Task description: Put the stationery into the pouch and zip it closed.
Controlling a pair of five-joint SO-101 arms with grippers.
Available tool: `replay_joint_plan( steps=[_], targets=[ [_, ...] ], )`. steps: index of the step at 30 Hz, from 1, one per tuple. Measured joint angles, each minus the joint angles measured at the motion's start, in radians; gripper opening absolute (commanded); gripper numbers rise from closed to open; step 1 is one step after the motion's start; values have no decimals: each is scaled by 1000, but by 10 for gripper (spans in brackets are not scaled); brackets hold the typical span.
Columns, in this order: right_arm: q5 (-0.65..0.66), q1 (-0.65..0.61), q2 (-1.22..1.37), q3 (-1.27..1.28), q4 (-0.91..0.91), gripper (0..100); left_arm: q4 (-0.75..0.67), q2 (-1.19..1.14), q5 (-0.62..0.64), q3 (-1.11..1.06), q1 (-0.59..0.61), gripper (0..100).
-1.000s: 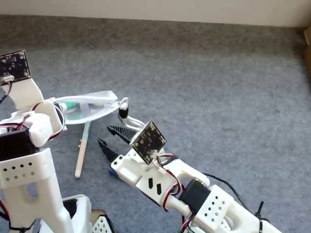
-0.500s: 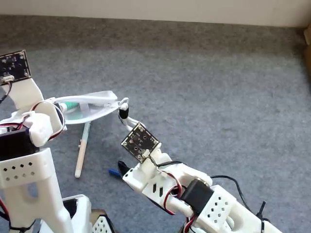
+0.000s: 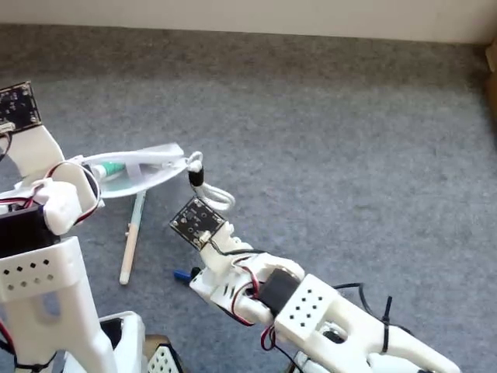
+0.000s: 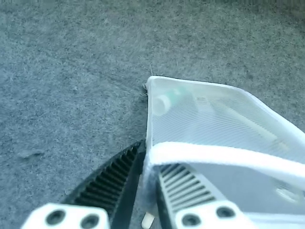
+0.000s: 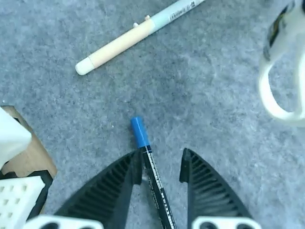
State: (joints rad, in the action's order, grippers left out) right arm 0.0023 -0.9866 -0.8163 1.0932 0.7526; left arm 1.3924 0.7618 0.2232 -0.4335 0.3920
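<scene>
A white mesh pouch (image 3: 133, 169) lies on the grey carpet with a green-capped item inside, and its strap loop (image 3: 211, 193) trails off one end. My left gripper (image 4: 150, 177) is shut on the pouch's (image 4: 214, 126) rim. A cream and pale teal pen (image 3: 130, 238) lies just in front of the pouch. A black pen with a blue cap (image 5: 140, 132) lies on the carpet between the fingers of my right gripper (image 5: 159, 167), which is open and low around it. The blue cap (image 3: 181, 275) pokes out from under the right wrist.
The left arm's white base (image 3: 46, 311) fills the near left corner. A brown cardboard piece (image 5: 29, 157) sits beside it. The cream pen (image 5: 138, 34) and the strap loop (image 5: 279, 76) lie beyond the blue-capped pen. Open carpet spreads to the right.
The right arm has tipped down over the blue-capped pen, so its black fingers have gone under the wrist in the high view. The pouch has barely shifted.
</scene>
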Motion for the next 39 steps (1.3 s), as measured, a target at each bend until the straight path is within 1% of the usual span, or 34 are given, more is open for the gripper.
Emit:
replay_joint_plan(
  steps=[2, 5, 10, 13, 25, 29, 32, 34, 39],
  targets=[
    [0, -3, 25, 0, -26, 131, -9, 0, 8, 0, 23, 8],
    [0, -44, 61, 0, -51, 131, -21, 0, 21, 0, 44, 8],
    [0, -103, 158, 0, -121, 131, -25, 0, 26, 0, 54, 8],
    [0, -106, 247, -15, -163, 131, -25, 0, 26, 0, 58, 8],
    [0, -107, 531, -180, -173, 128, -25, 0, 26, 0, 58, 8],
    [60, -107, 617, -198, -173, 127, -25, 0, 26, 0, 58, 8],
    [81, -107, 657, -204, -175, 126, -25, 0, 26, 0, 58, 8],
    [87, -107, 672, -224, -175, 108, -25, 0, 26, 0, 58, 8],
    [89, -77, 701, -241, -175, 5, -25, 0, 26, 0, 58, 8]
  ],
)
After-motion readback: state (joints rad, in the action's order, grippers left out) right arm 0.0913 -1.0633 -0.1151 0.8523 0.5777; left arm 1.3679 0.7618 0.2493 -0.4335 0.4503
